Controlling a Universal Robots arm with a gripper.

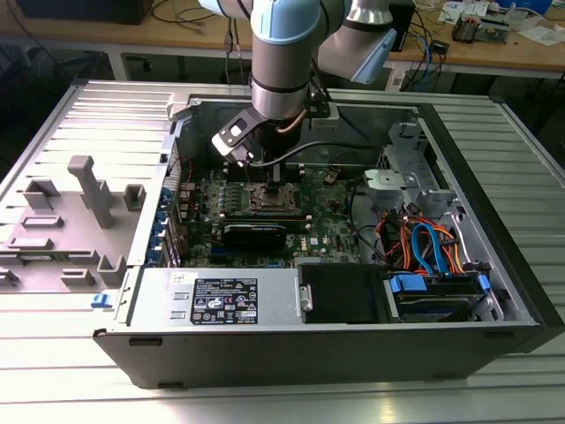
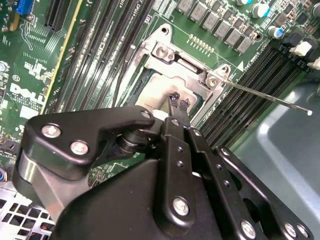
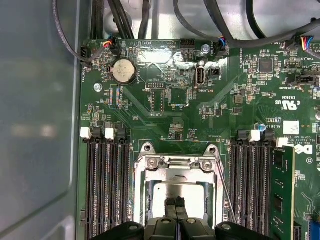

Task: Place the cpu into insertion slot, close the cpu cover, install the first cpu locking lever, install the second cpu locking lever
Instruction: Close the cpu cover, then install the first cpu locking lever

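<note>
My gripper [image 3: 175,202] is shut, its black fingertips [image 2: 175,98] down over the middle of the socket. In both wrist views the tips sit above the cpu [image 3: 174,190], whose dull silver top shows through the window of the cpu cover [image 3: 175,164]. The cover [image 2: 182,62], a silvery frame, seems to lie flat around the chip. One thin wire locking lever [image 2: 270,98] stands up and away from the socket's corner; it reaches over the memory slots beside it. In the exterior view the gripper [image 1: 269,177] hangs over the socket [image 1: 267,198] inside the open computer case.
Black memory slots [image 3: 105,185] flank the socket, and a green memory module [image 3: 282,192] stands in one. A coin battery [image 3: 123,71] and black cables [image 3: 150,15] lie beyond. The case wall [image 3: 35,125], power supply [image 1: 229,300] and drive cage cables [image 1: 424,247] border the board.
</note>
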